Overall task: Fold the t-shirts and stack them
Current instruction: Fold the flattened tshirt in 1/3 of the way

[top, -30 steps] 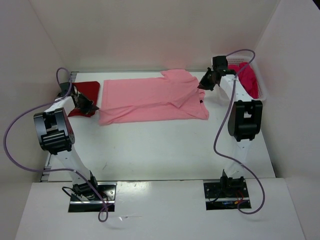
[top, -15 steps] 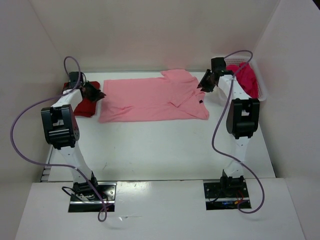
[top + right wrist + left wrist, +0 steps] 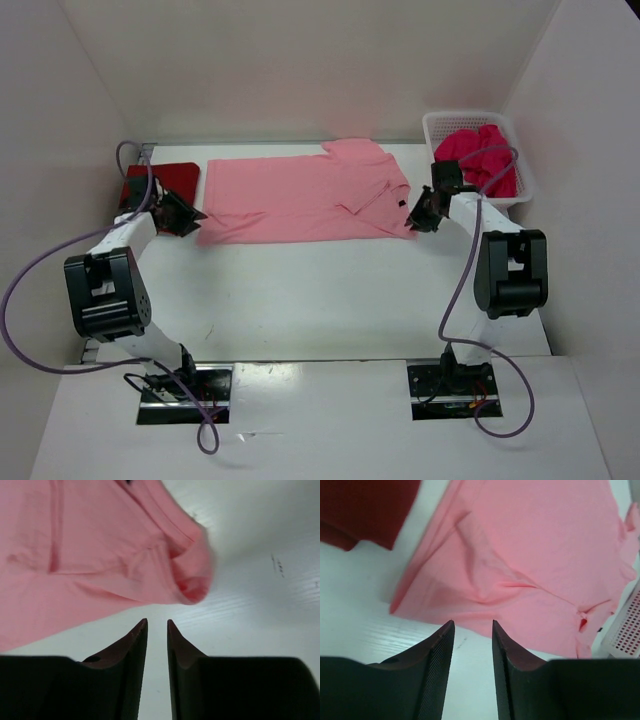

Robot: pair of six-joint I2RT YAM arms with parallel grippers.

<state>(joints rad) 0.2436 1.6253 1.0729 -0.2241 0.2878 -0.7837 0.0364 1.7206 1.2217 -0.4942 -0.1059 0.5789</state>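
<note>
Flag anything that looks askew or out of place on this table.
The light pink shirt lies half-folded and crooked: its left edge slants, and its near right corner is curled over. The magenta shirt sits crumpled in the white basket. The dark red shirt, far left, looks neatly folded.

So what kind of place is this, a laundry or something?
Likely a robot test booth: white walls box in a table, the left arm and right arm are bolted at its near edge, and a light pink t-shirt lies spread out.

Three t-shirts, one basket (white mesh), two hands.
</note>
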